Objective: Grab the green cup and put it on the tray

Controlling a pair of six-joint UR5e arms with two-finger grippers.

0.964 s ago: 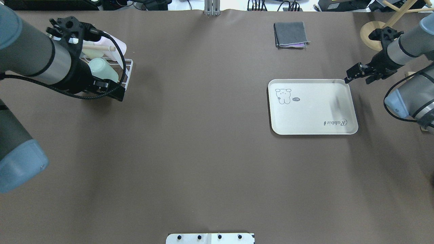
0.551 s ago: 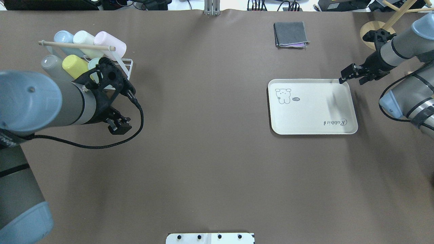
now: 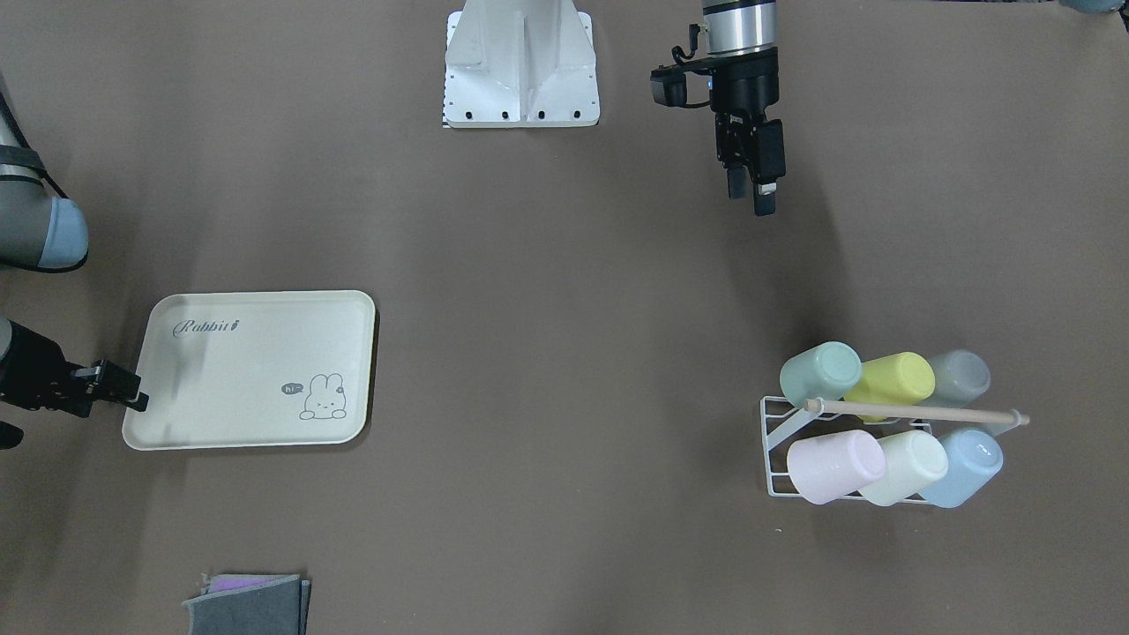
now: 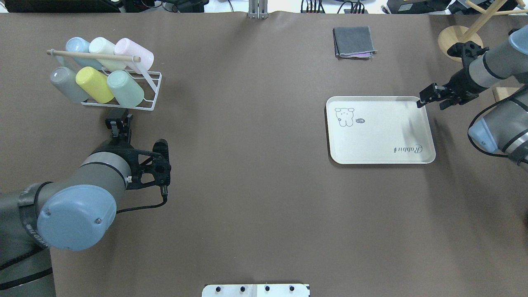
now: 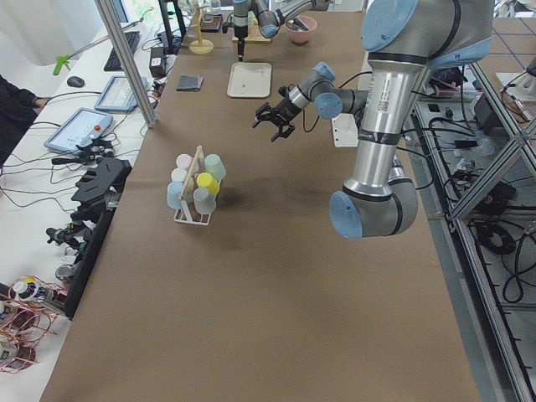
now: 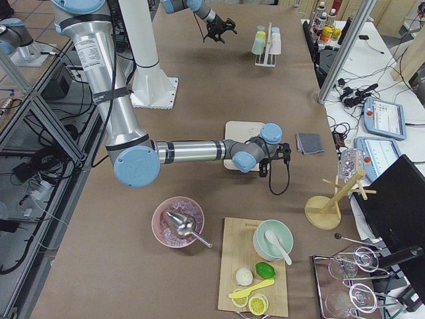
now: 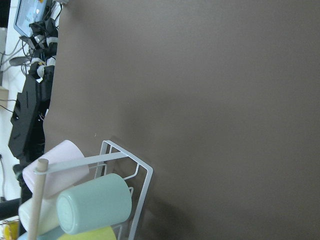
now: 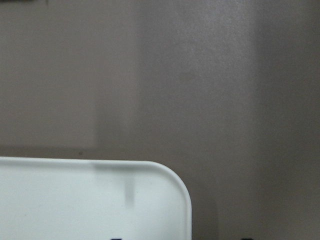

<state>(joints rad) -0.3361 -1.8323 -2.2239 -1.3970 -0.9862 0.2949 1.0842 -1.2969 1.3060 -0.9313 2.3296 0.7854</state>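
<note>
Overhead exterior: left end effector (image 4: 119, 123) spread, empty, 6 o'clock of the green cup (image 4: 126, 88); right end effector (image 4: 431, 103) spread beside tray (image 4: 379, 138).

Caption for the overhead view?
Left gripper points at the racked green cup; right gripper hovers near the tray.

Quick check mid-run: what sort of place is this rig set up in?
Most likely a robotics lab workcell, not a real kitchen: teach pendant beside the table, aluminium frame post, staged props like the cup rack.
</note>
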